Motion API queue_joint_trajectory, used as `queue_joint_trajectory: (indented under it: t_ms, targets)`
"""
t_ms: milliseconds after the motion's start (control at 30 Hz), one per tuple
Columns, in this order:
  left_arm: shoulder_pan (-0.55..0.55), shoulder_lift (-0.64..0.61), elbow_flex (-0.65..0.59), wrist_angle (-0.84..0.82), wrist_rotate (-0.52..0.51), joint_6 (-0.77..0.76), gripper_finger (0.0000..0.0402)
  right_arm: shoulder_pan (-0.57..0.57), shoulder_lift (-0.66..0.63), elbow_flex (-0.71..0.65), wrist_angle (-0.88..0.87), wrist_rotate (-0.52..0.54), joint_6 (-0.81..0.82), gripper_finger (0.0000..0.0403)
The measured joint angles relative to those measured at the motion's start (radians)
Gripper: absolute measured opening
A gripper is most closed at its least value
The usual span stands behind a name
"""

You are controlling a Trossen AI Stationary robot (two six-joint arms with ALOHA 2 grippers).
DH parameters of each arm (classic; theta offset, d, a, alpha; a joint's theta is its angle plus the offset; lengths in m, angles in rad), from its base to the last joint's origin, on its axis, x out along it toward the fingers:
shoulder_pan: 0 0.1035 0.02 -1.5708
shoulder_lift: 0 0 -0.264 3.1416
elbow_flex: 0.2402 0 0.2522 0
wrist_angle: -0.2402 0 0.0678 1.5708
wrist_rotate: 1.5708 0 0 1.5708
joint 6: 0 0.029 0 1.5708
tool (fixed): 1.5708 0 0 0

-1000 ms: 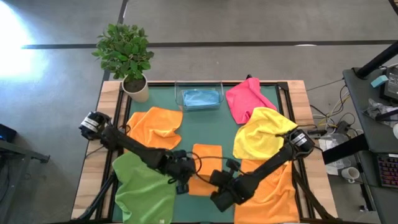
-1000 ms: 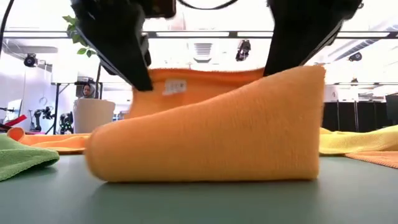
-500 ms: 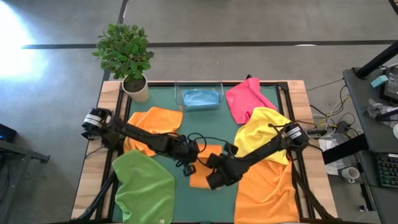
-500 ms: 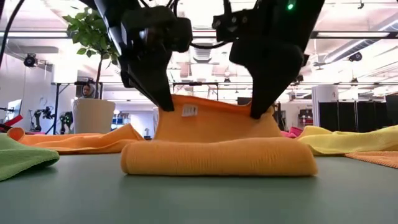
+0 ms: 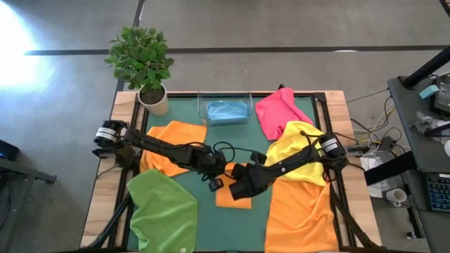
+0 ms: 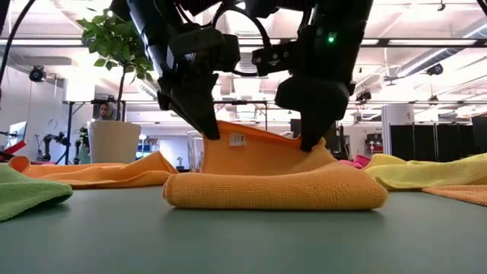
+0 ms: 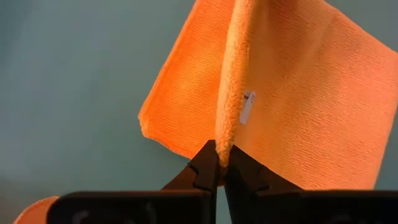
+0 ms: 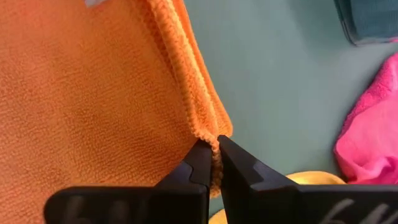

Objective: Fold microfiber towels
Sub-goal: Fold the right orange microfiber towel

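Over the last second the left gripper (image 5: pixel 214 171) and the right gripper (image 5: pixel 244 176), each pinching a corner of the small orange towel (image 5: pixel 233 191), have carried that raised edge away from the worktop's near edge toward its middle. The standing flap has sunk from a tall hump to a low ridge. The towel now lies shorter, doubled over itself.

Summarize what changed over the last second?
Both grippers, left gripper and right gripper, shut on the center orange towel, carried its pinched edge toward the far side and lower, flattening the fold. Grips unchanged; the other towels, clear tray and plant stayed put.
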Motion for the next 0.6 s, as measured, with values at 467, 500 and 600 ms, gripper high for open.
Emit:
queue_joint_trajectory:
  t_ms: [467, 500, 600]
  targets:
    - [0.002, 0.001, -0.002, -0.009, -0.022, 0.074, 0.0085, -0.025, 0.000, -0.004, -0.010, 0.040, -0.027, 0.0075]
    - [0.003, 0.001, -0.002, -0.009, -0.025, 0.072, 0.0098, -0.025, 0.000, -0.004, -0.011, 0.058, -0.027, 0.0084]
    - [0.006, 0.001, 0.005, -0.025, -0.025, 0.070, 0.0130, -0.026, -0.002, -0.004, -0.007, 0.106, -0.034, 0.0105]
